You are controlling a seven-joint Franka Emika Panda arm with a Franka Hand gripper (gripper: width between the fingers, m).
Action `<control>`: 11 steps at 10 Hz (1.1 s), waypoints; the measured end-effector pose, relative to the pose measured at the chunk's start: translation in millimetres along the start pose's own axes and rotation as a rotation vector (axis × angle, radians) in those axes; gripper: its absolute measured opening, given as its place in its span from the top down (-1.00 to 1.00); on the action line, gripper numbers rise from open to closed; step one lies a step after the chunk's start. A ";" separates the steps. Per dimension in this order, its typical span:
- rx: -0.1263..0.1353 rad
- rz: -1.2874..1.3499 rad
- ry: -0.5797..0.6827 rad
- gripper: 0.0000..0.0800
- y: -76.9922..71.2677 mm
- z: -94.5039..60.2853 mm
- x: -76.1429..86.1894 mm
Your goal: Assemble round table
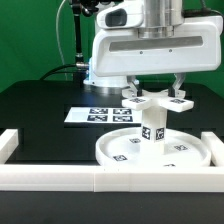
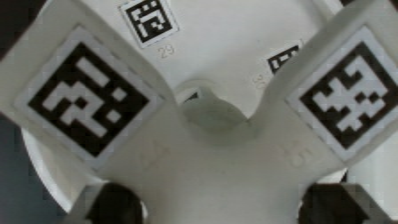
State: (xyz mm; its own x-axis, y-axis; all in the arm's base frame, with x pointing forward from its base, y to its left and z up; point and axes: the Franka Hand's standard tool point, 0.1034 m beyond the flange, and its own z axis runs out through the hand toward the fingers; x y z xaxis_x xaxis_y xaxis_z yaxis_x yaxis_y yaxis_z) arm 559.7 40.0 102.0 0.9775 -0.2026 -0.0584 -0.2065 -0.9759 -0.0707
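Nearest you in the exterior view, the white frame (image 1: 60, 178) runs across the tabletop (image 1: 40, 105), with a side piece running back from each front corner. Just behind it the round disc (image 1: 120, 150) lies flat, rim up. The post (image 1: 153, 128) stands upright at the disc's middle, and the cross-shaped foot (image 1: 152, 100) sits level on the post's top. Your gripper (image 1: 153, 88) comes straight down over the foot, a finger on either side of it, closed on the foot. The marker board (image 1: 95, 114) lies flat behind the disc, toward the tabletop's back edge.

In the wrist view, the foot (image 2: 210, 125) fills the picture, its tagged arms spreading from the hub. The dark fingertips (image 2: 111, 203) show at one edge, touching the foot.
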 end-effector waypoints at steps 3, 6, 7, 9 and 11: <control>0.003 0.234 0.018 -0.10 -1.6 -0.9 2.6; 0.016 0.494 0.037 -0.10 -3.2 -1.6 5.1; 0.038 0.652 0.055 -0.10 -1.9 -0.3 4.6; 0.066 0.859 0.072 -0.10 -1.8 -0.1 4.3; 0.077 1.094 0.082 -0.10 -4.0 -1.4 4.7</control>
State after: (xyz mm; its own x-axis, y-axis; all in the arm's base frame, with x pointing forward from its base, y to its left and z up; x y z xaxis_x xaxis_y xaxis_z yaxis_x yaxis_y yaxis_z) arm 565.2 42.8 103.4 0.2641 -0.9626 -0.0608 -0.9624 -0.2588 -0.0831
